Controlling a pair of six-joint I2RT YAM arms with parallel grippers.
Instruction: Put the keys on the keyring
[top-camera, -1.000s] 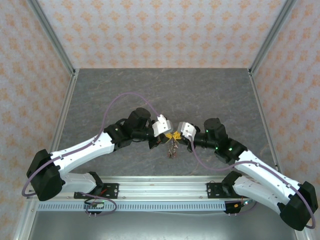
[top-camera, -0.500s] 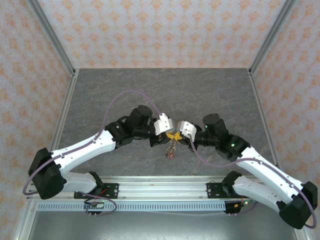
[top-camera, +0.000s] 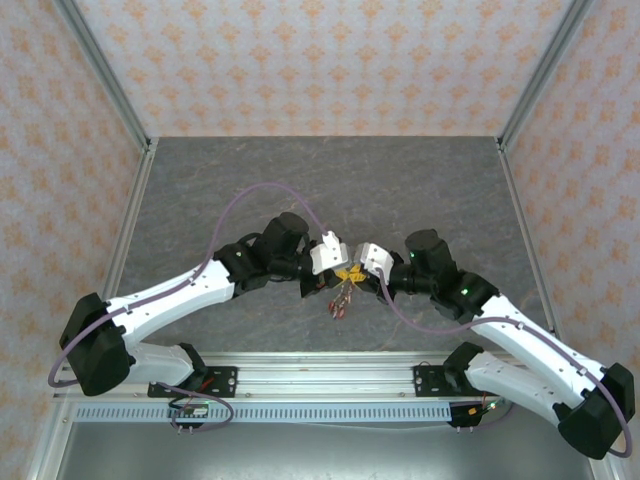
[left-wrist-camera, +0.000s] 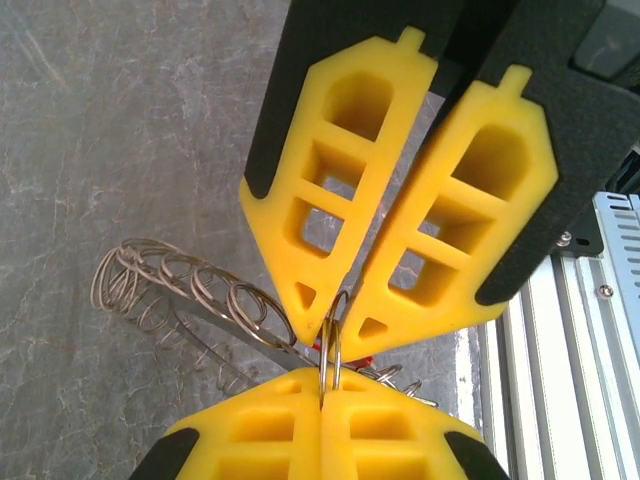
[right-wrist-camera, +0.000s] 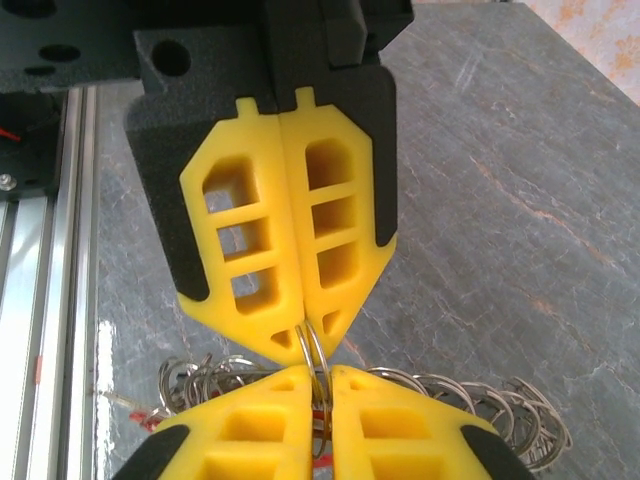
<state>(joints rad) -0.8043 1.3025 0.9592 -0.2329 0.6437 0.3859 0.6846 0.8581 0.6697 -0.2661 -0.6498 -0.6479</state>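
Left jaws tight on thin wire loop (left-wrist-camera: 333, 337), right jaws slightly open around it, tip to tip, arms (top-camera: 190, 290) bowed inward.

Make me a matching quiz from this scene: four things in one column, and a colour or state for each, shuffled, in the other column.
Things:
1 keyring
2 left end effector
3 table
4 cable on the left arm

Descriptions:
A purple
B thin silver wire, gripped
C grey, stone-patterned
D yellow-tipped, shut

Pairs: 1-B, 2-D, 3-C, 4-A
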